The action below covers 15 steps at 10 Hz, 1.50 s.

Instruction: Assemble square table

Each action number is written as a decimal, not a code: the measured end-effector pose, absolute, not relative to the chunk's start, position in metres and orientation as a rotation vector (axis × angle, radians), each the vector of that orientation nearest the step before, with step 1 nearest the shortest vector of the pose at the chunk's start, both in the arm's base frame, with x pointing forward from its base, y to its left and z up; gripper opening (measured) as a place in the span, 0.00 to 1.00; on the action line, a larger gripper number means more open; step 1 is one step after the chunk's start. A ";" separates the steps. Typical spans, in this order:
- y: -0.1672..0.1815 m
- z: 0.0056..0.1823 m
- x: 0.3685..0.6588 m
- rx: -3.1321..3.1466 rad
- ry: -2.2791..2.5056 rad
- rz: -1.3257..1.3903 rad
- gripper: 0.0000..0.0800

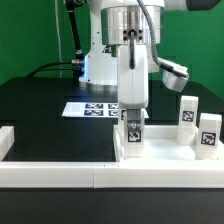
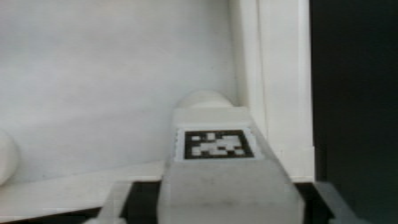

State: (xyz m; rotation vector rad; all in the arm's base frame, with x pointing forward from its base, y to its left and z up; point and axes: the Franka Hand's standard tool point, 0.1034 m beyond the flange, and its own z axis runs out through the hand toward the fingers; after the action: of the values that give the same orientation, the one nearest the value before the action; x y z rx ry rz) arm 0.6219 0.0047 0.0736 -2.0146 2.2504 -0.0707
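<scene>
**Parts on the Table, Counted**

One square table top (image 1: 165,150) lies in the exterior view, a white tray with a raised rim. Three white tagged block legs show there: one leg (image 1: 132,131) between the fingers of the single gripper (image 1: 132,112), a second leg (image 1: 187,114) standing toward the exterior view's right, and a third leg (image 1: 208,131) just beside it. One marker board (image 1: 92,108) lies flat on the black table (image 1: 40,110); its tags are too small to count surely. White border rails (image 1: 60,172) edge the table; two stretches are visible. The wrist view shows one leg (image 2: 217,150) bearing one tag (image 2: 217,144).
</scene>
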 end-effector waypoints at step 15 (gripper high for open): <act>-0.004 0.075 0.624 -3.119 0.363 -0.234 0.65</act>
State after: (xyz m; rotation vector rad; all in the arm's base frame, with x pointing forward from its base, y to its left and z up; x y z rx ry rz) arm 0.6244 -0.0040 0.0750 -3.1192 0.3627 -0.2339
